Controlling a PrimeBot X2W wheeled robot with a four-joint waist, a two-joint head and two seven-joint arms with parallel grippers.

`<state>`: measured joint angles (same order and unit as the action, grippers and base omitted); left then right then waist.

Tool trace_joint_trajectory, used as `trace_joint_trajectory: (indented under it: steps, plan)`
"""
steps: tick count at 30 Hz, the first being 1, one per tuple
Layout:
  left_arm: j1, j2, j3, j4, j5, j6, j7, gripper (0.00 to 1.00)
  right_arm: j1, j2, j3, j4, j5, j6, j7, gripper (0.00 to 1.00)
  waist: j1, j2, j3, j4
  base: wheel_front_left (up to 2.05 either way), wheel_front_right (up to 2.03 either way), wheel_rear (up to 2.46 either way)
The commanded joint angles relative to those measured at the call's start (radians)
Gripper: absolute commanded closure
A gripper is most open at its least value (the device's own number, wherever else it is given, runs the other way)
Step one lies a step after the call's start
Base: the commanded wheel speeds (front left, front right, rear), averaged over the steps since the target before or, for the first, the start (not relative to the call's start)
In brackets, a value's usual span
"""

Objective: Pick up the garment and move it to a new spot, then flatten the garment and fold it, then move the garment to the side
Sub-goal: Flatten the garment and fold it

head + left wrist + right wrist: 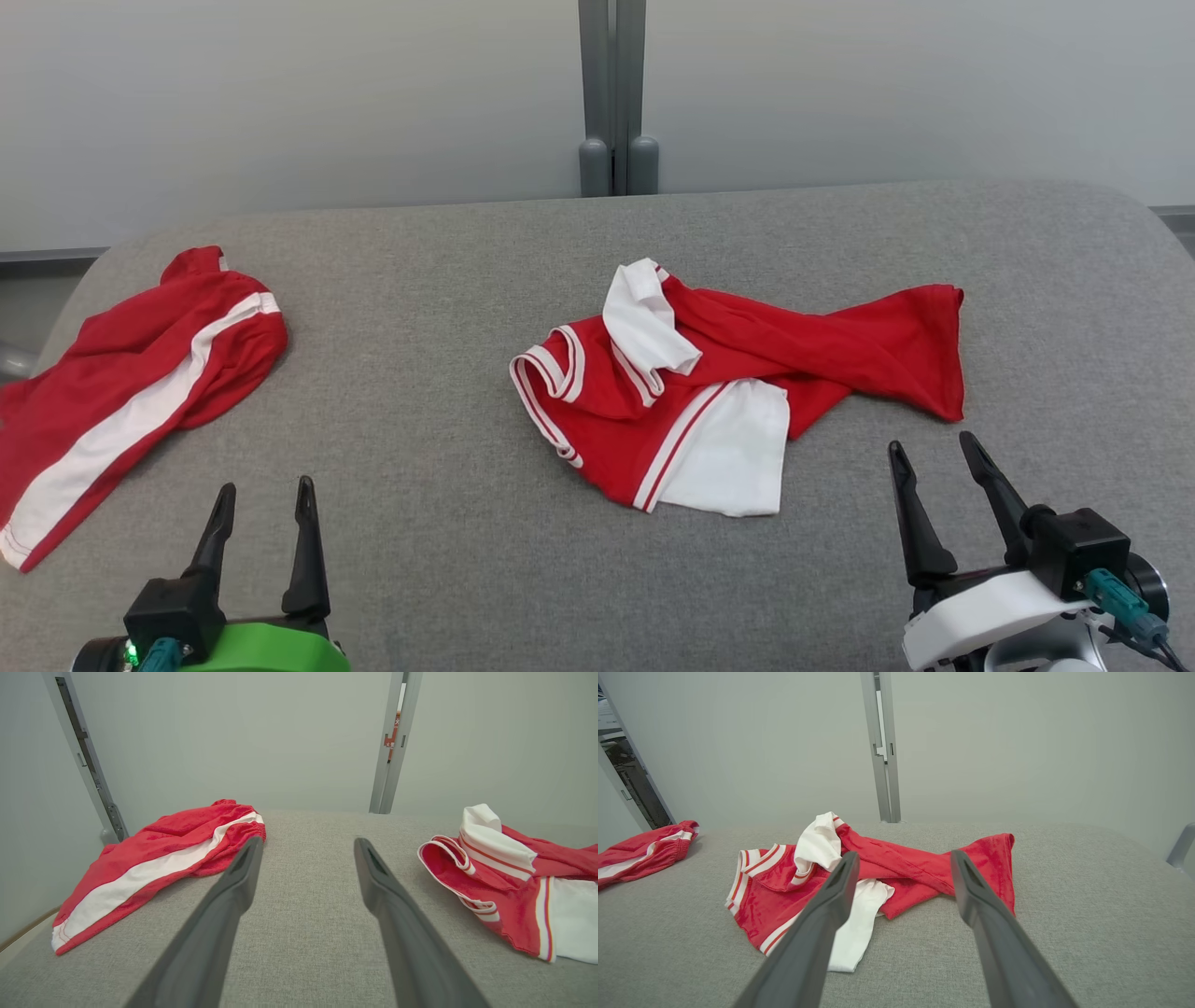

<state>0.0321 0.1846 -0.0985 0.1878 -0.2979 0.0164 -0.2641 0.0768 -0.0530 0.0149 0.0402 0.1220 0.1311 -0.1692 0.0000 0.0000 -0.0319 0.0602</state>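
Toward the middle of the grey table (448, 280), a little to the right of centre, lies the red-and-white garment (709, 392), crumpled, twisted on itself and not yet picked up. I take it for the task's piece, though a second red garment (140, 392) with a white stripe lies near the table's left edge, well apart from it. Its long axis runs side to side across the head view. The striped neck trim (546, 392) points left and the red hem (948, 350) points right, with a white panel (738, 457) folded out toward me. My right hand (932, 441) is clearly the nearer one. It hovers with its fingers spread wide and nothing between them, and the hem end lies just ahead of its tips, while the bulk of the cloth lies ahead and to its left. My left hand (266, 485) is equally wide and empty, pointing at bare table between the two garments, with the neck end ahead and off to its right. I judge the first grab belongs to the left hand at the neck end, reaching forward across the short way of the cloth.
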Motion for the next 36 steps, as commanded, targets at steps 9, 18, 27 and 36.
trace_joint_trajectory:
  steps: [9,18,27,36]
  plan:
    - [-0.068,-0.04,-0.065,0.073,0.014,-0.043,0.0,0.0,-0.016,0.0,0.005,0.004,-0.001,-0.001,-0.003,0.0,0.0,0.0,0.024,-0.018,0.0,0.0,0.0]
    - [-0.207,-0.089,-0.183,0.211,0.037,-0.097,0.003,0.0,-0.054,0.0,0.014,0.008,-0.002,-0.001,-0.006,0.0,0.0,0.0,0.095,-0.089,0.0,0.0,0.0]
    - [-0.319,-0.116,-0.25,0.389,0.013,-0.121,0.017,0.0,-0.09,0.001,0.002,0.013,-0.003,-0.001,-0.021,0.0,0.0,0.0,0.178,-0.17,0.0,0.0,0.0]
    - [-0.411,-0.124,-0.275,0.547,-0.006,-0.124,0.015,0.0,-0.123,0.002,0.001,0.027,0.009,-0.001,-0.044,0.0,0.0,0.0,0.237,-0.212,0.0,0.0,0.0]
